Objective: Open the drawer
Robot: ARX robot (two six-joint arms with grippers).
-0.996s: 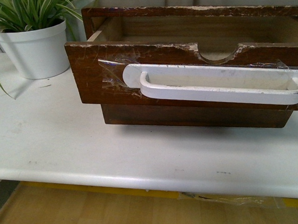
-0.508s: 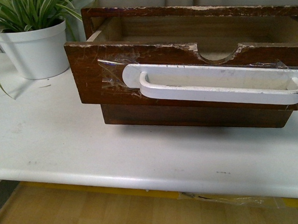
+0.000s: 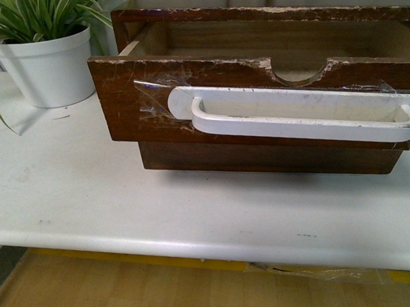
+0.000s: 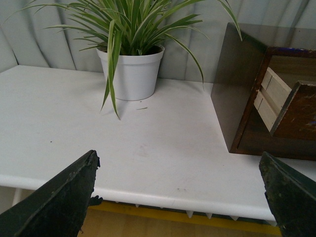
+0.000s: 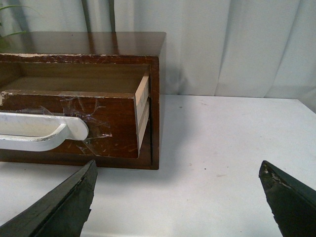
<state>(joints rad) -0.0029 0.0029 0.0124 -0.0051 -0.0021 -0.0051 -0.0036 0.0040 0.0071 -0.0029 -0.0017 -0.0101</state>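
The drawer (image 3: 147,94) is dark brown scratched wood, pulled out of its cabinet (image 3: 253,15) toward the table's front edge. A long white handle (image 3: 299,114) is taped across its front, under a half-round notch (image 3: 298,76). Its light wooden inside shows behind the front. The right wrist view shows the drawer's end (image 5: 106,123) and the handle's tip (image 5: 54,133). My right gripper (image 5: 177,170) is open over bare table, apart from the drawer. My left gripper (image 4: 180,165) is open near the table's front edge, with the drawer's corner (image 4: 296,113) off to one side. Neither gripper appears in the front view.
A white pot (image 3: 46,65) with a long-leaved green plant (image 4: 133,24) stands on the white table (image 3: 69,195) left of the cabinet. The cabinet's plain dark lower front (image 3: 260,157) sits below the pulled-out drawer. Grey curtains (image 5: 232,44) hang behind the table.
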